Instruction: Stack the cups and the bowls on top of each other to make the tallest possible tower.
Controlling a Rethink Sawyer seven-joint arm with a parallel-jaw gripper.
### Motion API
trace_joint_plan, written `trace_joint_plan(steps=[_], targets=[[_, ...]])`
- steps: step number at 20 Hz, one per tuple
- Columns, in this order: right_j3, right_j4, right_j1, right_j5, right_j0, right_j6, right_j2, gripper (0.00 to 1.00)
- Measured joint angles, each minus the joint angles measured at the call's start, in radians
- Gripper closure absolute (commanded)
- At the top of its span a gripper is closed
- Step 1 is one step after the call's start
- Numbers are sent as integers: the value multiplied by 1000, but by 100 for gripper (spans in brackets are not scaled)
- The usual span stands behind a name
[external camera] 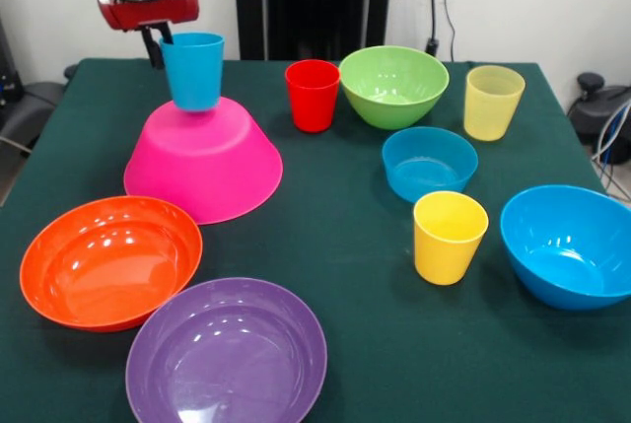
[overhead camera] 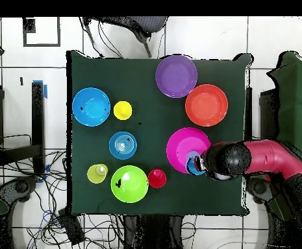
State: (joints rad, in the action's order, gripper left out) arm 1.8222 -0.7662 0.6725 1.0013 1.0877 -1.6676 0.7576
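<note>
**Blue cup on inverted pink bowl: seating and release**

Centre blue cup (external camera: 193, 70) squarely on flat base of upside-down pink bowl (external camera: 204, 159), at 10 o'clock on table (external camera: 345, 246); confirm level seating, then withdraw straight up without nudging the rim. Orange bowl (external camera: 110, 260) at 8 o'clock, red cup (external camera: 313, 95) at 12 o'clock: untouched. Gripper (external camera: 156, 48) at left side of cup rim, apparently at the wall; finger spacing hidden, grip cannot be told.

Glossy plastic bowls (external camera: 110, 260) and cups (external camera: 450, 237); matt green tablecloth (external camera: 345, 246).
</note>
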Motion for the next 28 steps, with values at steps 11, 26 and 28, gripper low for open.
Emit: trace_joint_plan(steps=[11, 26, 28], targets=[[-12, -13, -23, 0, 0, 0, 0, 100], [-28, -12, -34, 1, 0, 0, 0, 100], [-30, -12, -34, 1, -2, 0, 0, 100]])
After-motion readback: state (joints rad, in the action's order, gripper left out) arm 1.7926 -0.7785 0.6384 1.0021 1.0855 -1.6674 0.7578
